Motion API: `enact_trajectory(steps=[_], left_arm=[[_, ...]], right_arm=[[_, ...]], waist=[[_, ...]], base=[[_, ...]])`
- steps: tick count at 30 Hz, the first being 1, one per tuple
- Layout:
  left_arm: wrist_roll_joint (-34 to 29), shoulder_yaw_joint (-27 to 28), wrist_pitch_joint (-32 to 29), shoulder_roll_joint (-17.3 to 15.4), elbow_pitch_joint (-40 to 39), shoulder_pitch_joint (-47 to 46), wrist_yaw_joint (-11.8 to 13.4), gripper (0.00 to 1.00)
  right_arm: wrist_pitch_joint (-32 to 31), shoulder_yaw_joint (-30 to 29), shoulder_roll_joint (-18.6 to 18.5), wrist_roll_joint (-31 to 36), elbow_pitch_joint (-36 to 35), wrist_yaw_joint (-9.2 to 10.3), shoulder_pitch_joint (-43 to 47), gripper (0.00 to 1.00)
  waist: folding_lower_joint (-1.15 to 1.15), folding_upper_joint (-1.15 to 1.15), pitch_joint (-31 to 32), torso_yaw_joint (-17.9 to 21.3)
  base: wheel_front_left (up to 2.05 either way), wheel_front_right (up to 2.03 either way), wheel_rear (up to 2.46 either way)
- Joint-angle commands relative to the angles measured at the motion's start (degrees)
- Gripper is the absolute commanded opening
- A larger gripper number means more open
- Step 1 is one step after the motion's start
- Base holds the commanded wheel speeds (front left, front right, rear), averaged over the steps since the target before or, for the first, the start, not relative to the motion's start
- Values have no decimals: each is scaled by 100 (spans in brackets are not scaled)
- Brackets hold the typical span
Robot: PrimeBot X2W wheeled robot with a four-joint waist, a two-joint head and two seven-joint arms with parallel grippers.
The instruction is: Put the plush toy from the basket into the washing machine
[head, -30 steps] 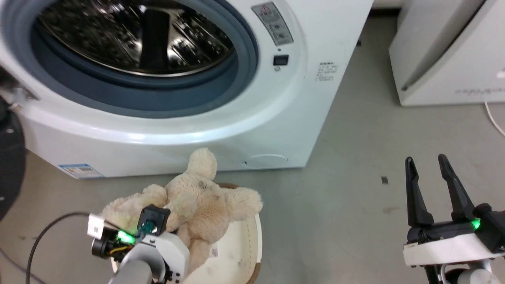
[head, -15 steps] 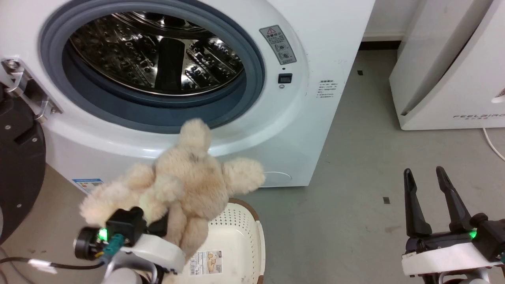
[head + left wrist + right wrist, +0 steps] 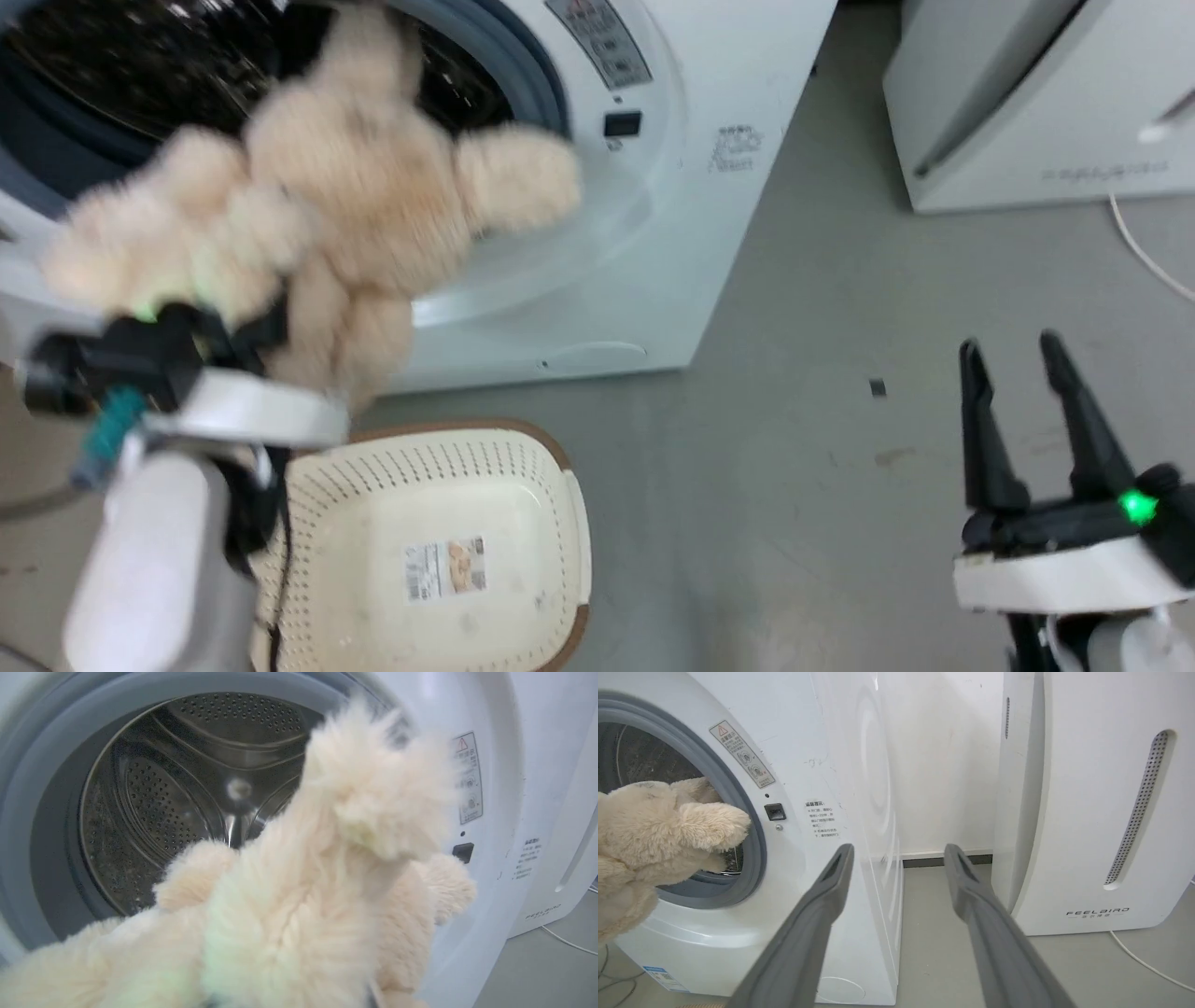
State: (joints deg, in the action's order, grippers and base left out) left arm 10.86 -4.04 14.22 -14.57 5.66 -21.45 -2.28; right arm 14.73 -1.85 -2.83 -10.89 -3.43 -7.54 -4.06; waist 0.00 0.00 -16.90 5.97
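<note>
Plush toy (image 3: 345,187): in the air, clear of the basket (image 3: 439,459), right before the open washing machine (image 3: 653,233); upper end across the mouth of the opening, one limb beside the grey seal (image 3: 754,858); blurred in the head view.
Left tool (image 3: 245,329): fingers sunk in fur at the toy's lower body, clamped on it to judge by the hanging load; fingertips hidden.
Right tool (image 3: 1010,343): fingers parted, nothing between them, low over the floor (image 3: 803,373), well apart from the toy.
Basket: on the floor just before the machine, holding only a label sticker (image 3: 446,567).
Drum (image 3: 154,812): steel, perforated, nothing visible inside.
Step in hand: carry from basket to drum; lift complete, insertion not yet made.
Next move: forward push through the seal ring, deep enough for body and limbs to pass the lip, then parting of the fingers and straight withdrawal.
Risk: limb snagging on the seal.
</note>
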Motion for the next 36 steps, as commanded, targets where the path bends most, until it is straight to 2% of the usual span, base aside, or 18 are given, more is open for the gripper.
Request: enact_trajectory(steps=[1, 8, 13, 23, 29, 36], left_arm=[[48, 55, -62, -118, 53, -421, -65, 0], [-6, -20, -598, -741, 579, -1979, -332, 0], [-32, -255, -892, -1229, 1097, -3127, -466, 0], [-71, -1305, -1200, -1984, 2259, -5274, -518, 0], [178, -2072, -1425, -2150, 3013, -6190, -519, 0], [802, -2476, -1744, -1997, 3943, -6897, -520, 0]], right_arm=[[27, -7, -5, -70, -148, 5, -189, 100], [27, 111, -5, -159, -646, 5, -498, 100], [27, 144, -5, -213, -743, 5, -607, 100], [27, 229, -5, -369, -764, 5, -840, 100], [27, 268, -5, -437, -764, 5, -941, 100], [27, 323, -5, -466, -787, 5, -1059, 100]], waist=[[0, 0, -455, 218], [0, 0, -1333, 435], [0, 0, -1858, 548], [0, 0, -2593, 722], [0, 0, -2870, 776], [0, 0, -3110, 824]], base=[[0, 0, 0], [0, 0, 0], [0, 0, 0], [0, 0, 0], [0, 0, 0], [0, 0, 0]])
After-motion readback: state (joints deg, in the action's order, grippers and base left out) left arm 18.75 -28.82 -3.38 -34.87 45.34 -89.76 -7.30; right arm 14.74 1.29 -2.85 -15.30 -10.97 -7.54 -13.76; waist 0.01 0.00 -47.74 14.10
